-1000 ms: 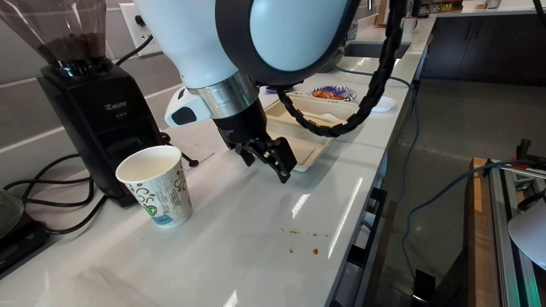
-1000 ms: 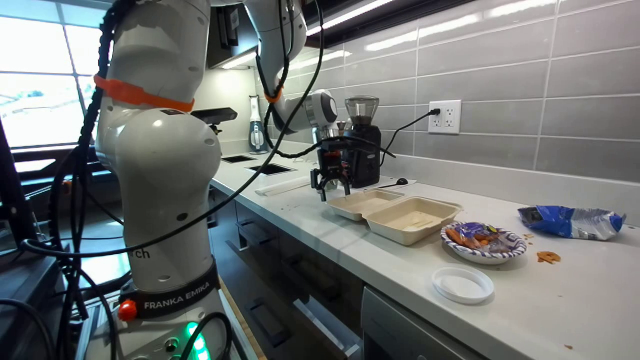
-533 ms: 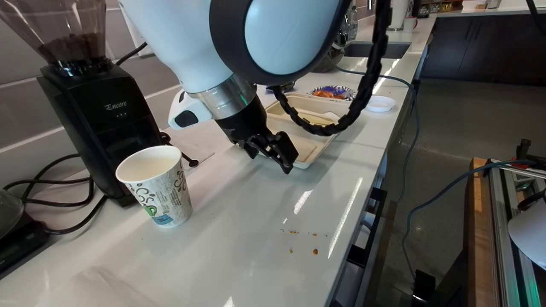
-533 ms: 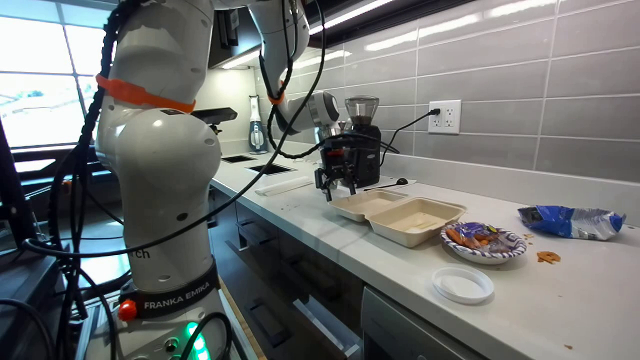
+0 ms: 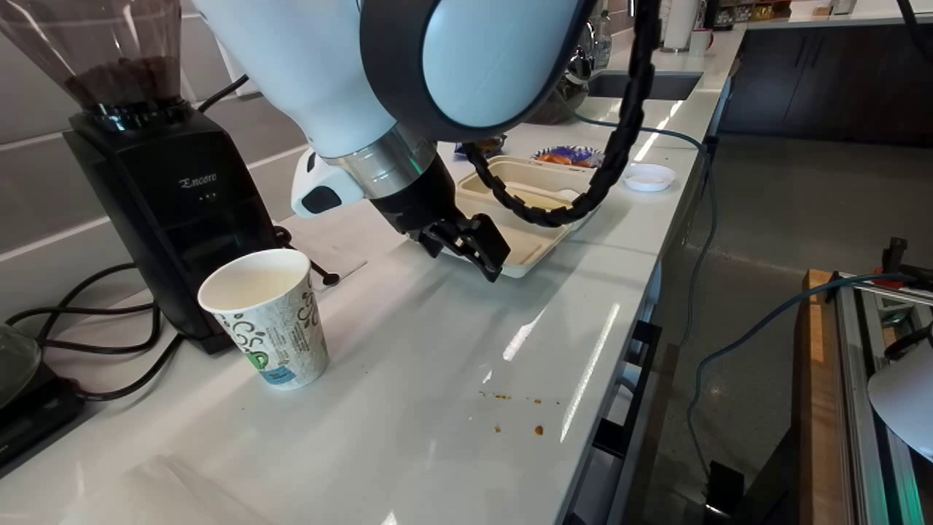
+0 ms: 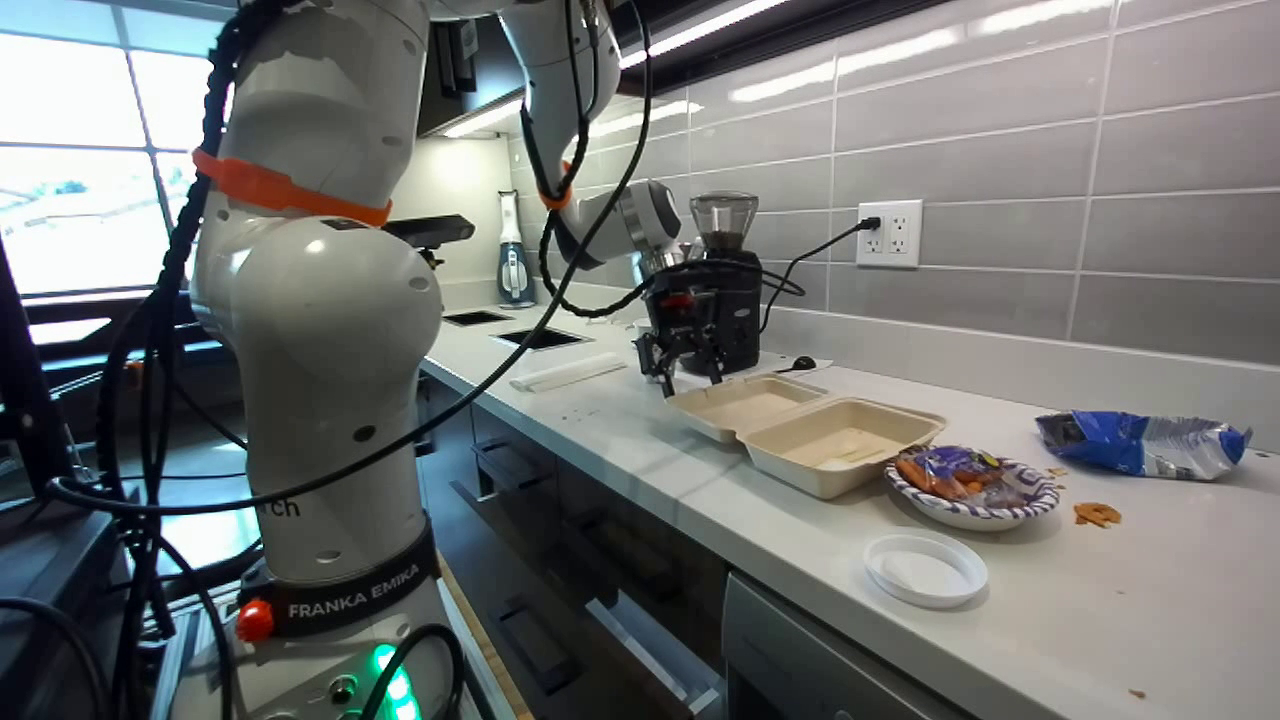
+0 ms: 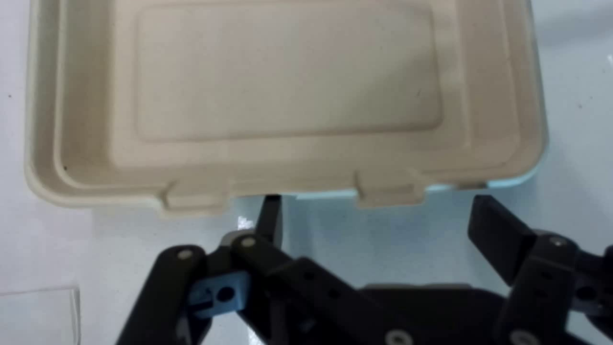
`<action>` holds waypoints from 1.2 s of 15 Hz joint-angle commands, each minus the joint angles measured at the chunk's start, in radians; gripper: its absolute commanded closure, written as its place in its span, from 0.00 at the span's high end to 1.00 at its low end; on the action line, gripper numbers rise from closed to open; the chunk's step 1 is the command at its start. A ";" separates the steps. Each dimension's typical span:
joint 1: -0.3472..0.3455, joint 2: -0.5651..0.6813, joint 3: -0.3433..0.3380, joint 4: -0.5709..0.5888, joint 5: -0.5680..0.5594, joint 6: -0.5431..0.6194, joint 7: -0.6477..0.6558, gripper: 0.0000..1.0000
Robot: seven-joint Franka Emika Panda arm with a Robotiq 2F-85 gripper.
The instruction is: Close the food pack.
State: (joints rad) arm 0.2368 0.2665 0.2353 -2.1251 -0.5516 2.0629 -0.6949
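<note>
The cream-beige box (image 7: 287, 72) lies open on the counter (image 5: 379, 452), and in the wrist view one of its halves fills the upper part of the frame, with two tabs (image 7: 197, 196) standing out from its lower rim. Just below that rim, the gripper (image 7: 377, 211) has its two fingers (image 7: 500, 235) spread well apart, with the counter showing in the gap; the tip nearer the left of the frame sits right at the rim, though whether it touches I cannot tell. The corner of a white sheet (image 7: 36, 316) shows at the lower left. In an exterior view, the paper cup (image 5: 280, 343) stands upright left of centre, just beside the coffee grinder (image 5: 175, 211) at the upper left, while the arm (image 5: 503, 58) fills the top middle and a black cable (image 5: 633, 109) hangs in a loop across part of the box; a few crumbs (image 5: 539, 430) lie at the lower right of centre. In an exterior view, the bowl (image 6: 965, 516) of orange food (image 6: 950, 488) is close by the box, with a round white dish (image 6: 925, 568) lower down, a crumpled blue bag (image 6: 1100, 442) near the right edge and a wall socket (image 6: 890, 234) above
</note>
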 commanded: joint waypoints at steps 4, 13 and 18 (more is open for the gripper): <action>0.010 -0.016 -0.006 0.014 -0.067 -0.075 0.050 1.00; 0.006 -0.056 -0.007 0.025 -0.151 -0.194 0.097 1.00; -0.003 -0.076 -0.012 0.031 -0.187 -0.245 0.111 1.00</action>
State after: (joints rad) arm 0.2352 0.2057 0.2265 -2.0933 -0.7047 1.8576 -0.6056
